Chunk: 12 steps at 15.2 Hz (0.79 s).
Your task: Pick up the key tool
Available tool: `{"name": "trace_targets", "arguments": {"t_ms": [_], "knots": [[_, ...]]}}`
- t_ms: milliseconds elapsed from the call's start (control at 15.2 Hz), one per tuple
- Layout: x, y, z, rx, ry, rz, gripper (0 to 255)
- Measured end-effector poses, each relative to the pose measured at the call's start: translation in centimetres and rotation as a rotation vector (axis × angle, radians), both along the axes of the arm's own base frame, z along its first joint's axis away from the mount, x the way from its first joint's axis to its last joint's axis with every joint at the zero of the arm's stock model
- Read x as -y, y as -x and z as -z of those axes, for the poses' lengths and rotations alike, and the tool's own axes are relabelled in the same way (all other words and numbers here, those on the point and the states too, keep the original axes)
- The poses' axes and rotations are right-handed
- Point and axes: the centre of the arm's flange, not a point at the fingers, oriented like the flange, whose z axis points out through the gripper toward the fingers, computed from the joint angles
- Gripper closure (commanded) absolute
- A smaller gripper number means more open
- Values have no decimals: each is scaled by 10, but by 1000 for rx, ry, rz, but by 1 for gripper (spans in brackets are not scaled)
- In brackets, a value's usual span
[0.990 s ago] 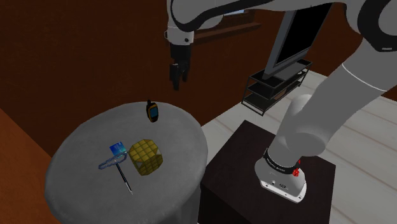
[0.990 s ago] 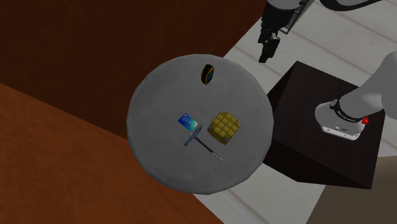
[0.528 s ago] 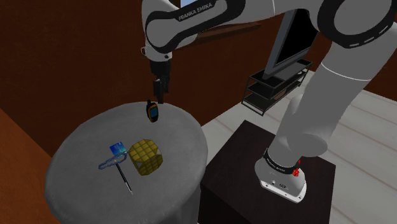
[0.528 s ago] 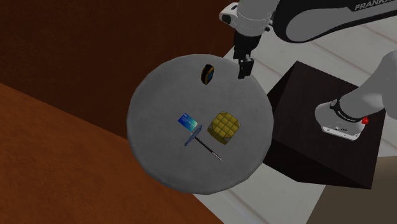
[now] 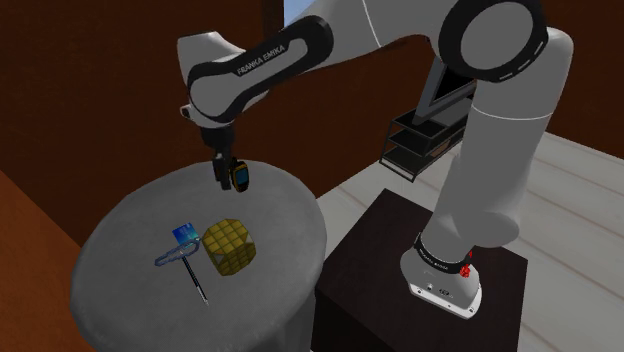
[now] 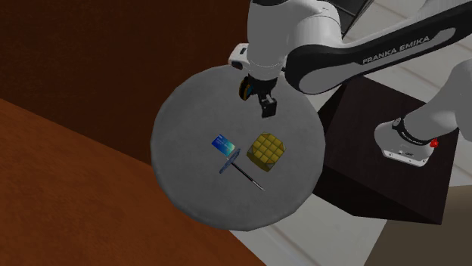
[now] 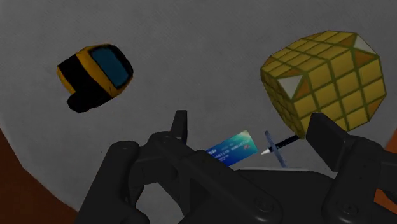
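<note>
Claw (image 5: 224,183) has swung over the table (image 5: 120,295), spread, key tool (image 5: 187,262) untouched

Table (image 5: 120,290): matt grey, faintly mottled. On table: puzzle (image 5: 228,247), dull yellow tiles; card (image 5: 183,233), blue, slight sheen; key tool (image 5: 195,280), thin dark shaft, material unclear. Floor (image 5: 585,190) beside table: pale wood planks.

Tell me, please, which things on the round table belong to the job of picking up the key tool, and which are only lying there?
For the job:
- key tool, thin, with a dark shaft
- gripper, open, near the black and orange device

Only lying about:
- blue card
- yellow gridded cube
- black and orange device
All rest on the grey table.
</note>
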Motion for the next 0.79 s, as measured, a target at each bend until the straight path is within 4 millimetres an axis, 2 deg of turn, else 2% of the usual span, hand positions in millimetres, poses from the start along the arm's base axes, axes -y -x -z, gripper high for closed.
{"name": "trace_targets", "arguments": {"t_ms": [462,792], "knots": [[-80,-14,43,16,8,-223,0],[-137,-15,87,28,13,-383,0]]}}
